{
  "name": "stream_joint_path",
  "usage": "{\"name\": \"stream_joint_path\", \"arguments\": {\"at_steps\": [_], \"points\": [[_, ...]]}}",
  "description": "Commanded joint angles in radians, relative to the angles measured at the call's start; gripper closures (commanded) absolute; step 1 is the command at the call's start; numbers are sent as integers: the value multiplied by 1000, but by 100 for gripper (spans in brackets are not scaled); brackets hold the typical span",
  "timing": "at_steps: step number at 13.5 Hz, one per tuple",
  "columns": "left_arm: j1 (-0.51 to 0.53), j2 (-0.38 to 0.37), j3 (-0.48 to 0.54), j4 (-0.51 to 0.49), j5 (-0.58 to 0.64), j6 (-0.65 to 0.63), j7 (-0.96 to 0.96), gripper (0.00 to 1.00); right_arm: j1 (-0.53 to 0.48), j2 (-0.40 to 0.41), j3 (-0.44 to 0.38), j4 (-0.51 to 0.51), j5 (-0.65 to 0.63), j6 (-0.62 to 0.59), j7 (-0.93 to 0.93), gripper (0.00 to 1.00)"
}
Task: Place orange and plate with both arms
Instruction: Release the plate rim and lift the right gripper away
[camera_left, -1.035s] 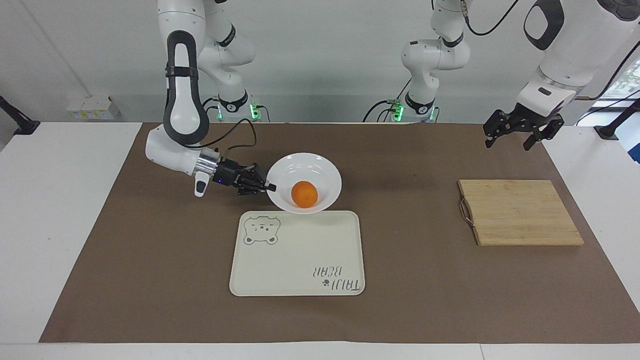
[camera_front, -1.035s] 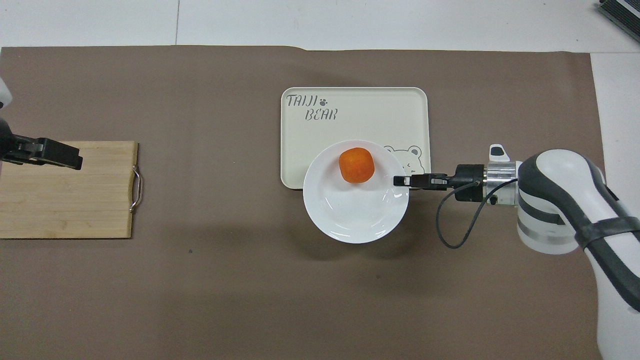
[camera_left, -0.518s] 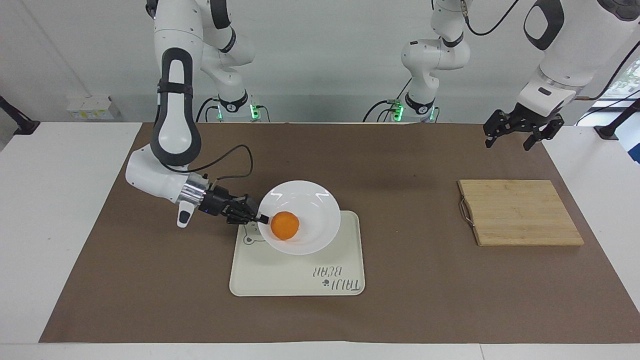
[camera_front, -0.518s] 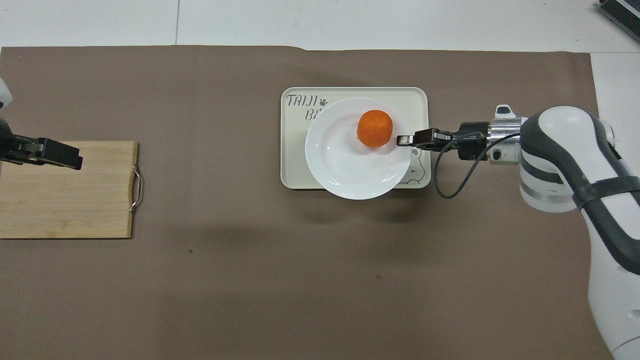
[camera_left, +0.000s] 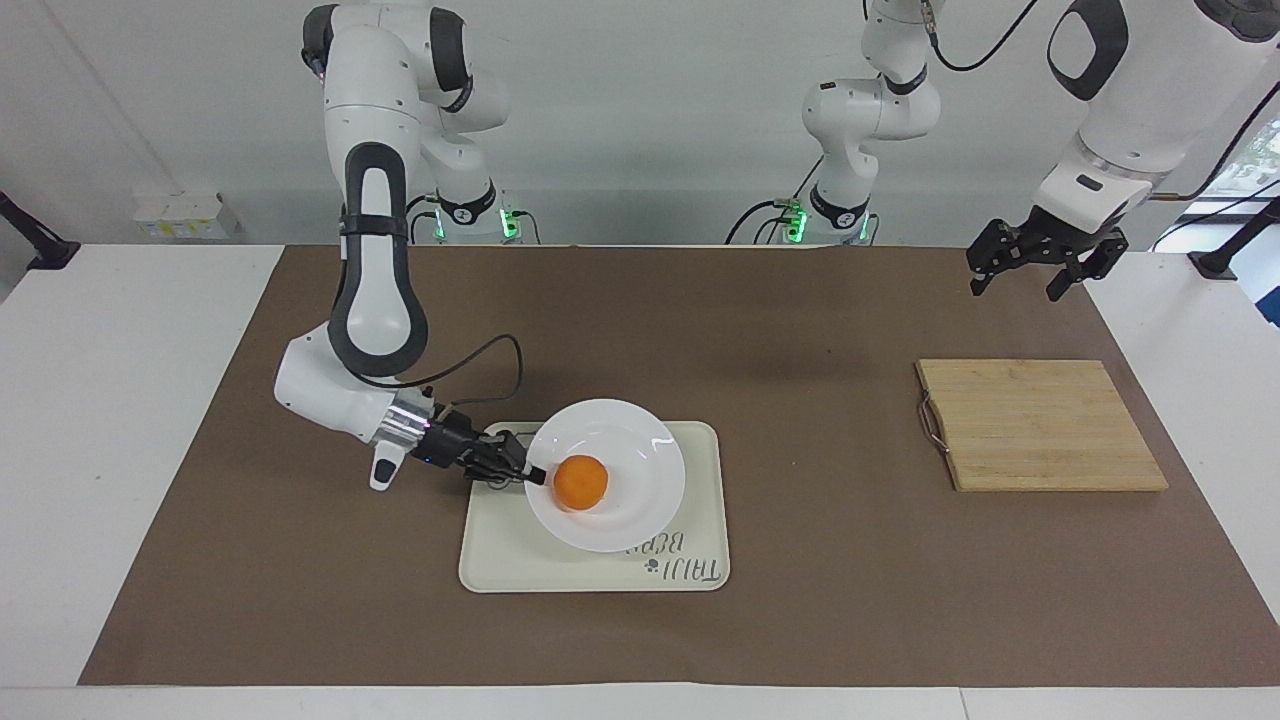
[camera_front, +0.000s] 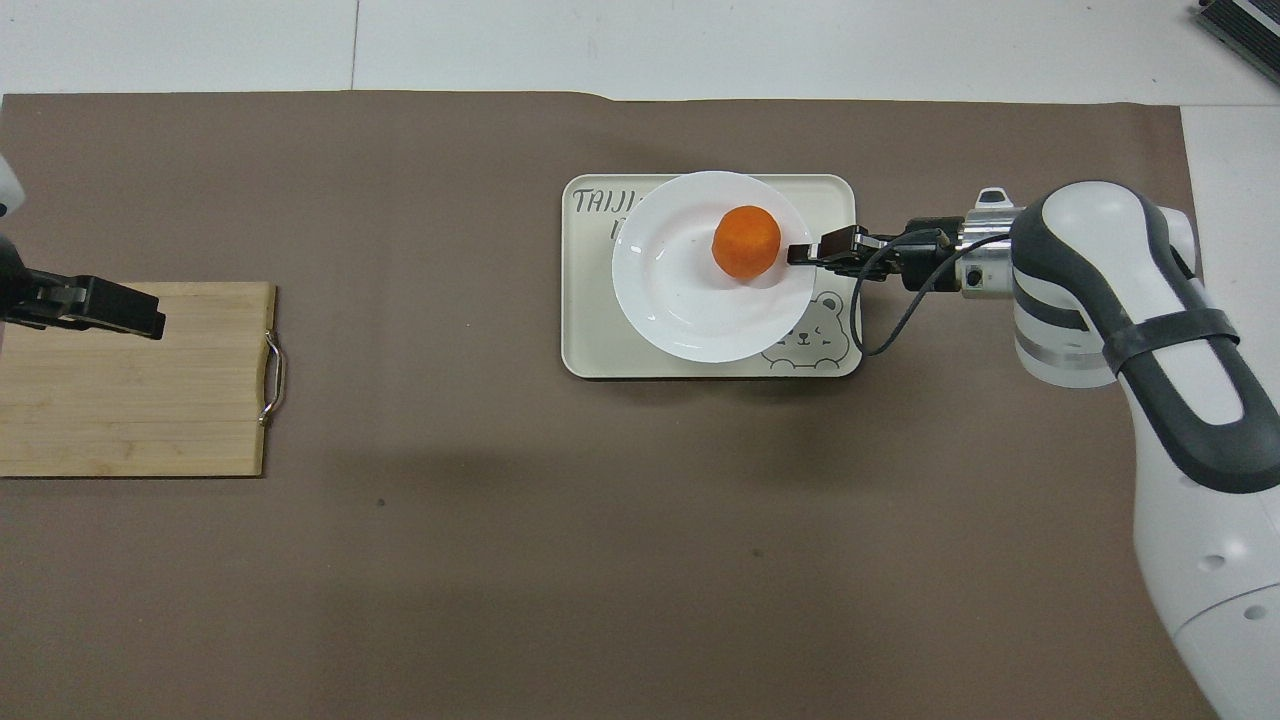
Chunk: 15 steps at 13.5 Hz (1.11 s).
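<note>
Over the tray (camera_left: 520, 560): right gripper (camera_left: 535, 476) pinches the plate (camera_left: 640, 500) rim, orange (camera_left: 581, 482) inside, plate covering part of the tray's lettering. Left gripper (camera_left: 1030, 270) waits above the cutting board (camera_left: 1040, 425), fingers spread.

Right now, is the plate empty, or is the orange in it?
Not empty. The orange sits in the plate, whose rim the right gripper grips over the tray.

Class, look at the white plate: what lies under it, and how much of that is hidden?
Under the plate is the cream bear tray. Its bear drawing and some lettering show; its middle is covered. The orange sits in the plate, and the right gripper grips its rim.
</note>
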Motion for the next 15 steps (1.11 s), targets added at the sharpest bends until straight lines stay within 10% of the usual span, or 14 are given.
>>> {"name": "stream_joint_path", "arguments": {"at_steps": [1,14,15], "points": [[3,8,-2,18,19,-23,10,0,-1,31,7,41,-20,5,-20,100],[3,8,-2,18,19,-23,10,0,29,38,5,-10,-60,98,-29,100],[3,8,-2,18,19,-23,10,0,28,38,4,-8,-69,99,-29,67]]}}
